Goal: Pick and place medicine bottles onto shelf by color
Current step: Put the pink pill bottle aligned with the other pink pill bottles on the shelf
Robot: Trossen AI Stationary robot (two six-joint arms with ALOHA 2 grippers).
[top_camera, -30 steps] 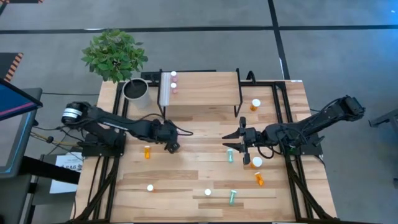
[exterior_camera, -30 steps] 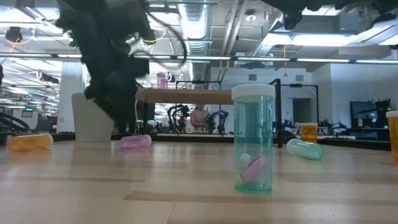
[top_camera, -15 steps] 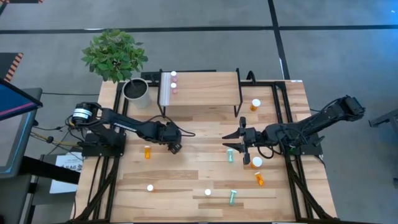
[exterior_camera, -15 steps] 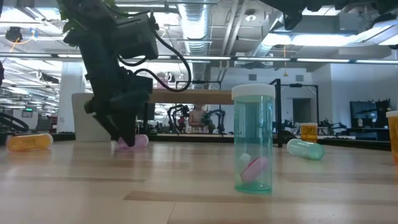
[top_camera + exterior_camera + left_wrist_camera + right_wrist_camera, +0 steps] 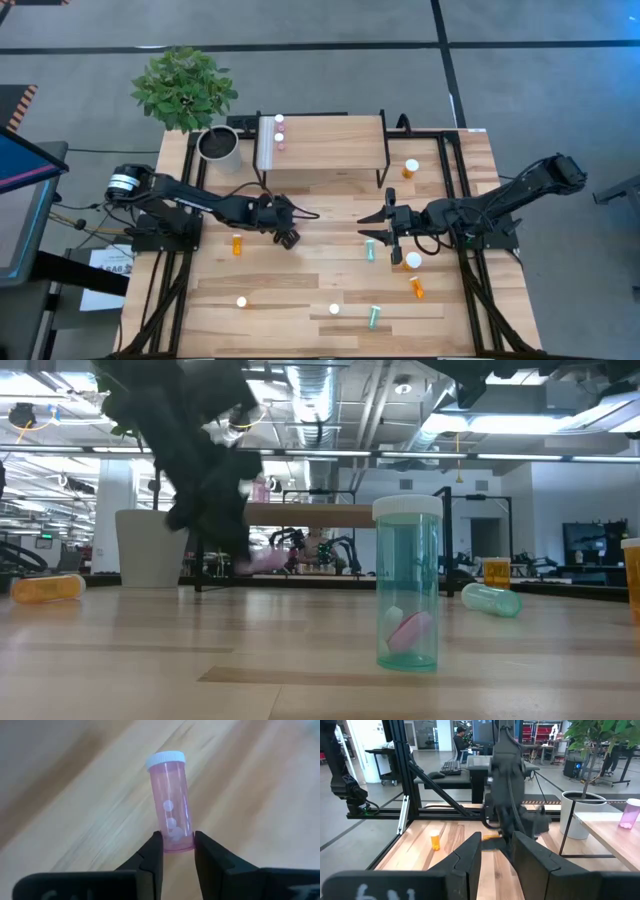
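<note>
Gripping: left gripper (image 5: 174,849) jaws clamped on pink bottle (image 5: 171,810) base, cap pointing away.
Right gripper (image 5: 496,851): jaws slightly apart, nothing between.

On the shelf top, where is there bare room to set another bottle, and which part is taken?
The shelf is bare from its middle across to the edge nearest the right arm. Only the strip by the plant pot is taken: two pink bottles stand there. The left gripper holds another pink bottle.

The high view looks straight down on the table (image 5: 320,280); the low view looks level across it; the left wrist view sits close above it; the right wrist view looks out across it.
</note>
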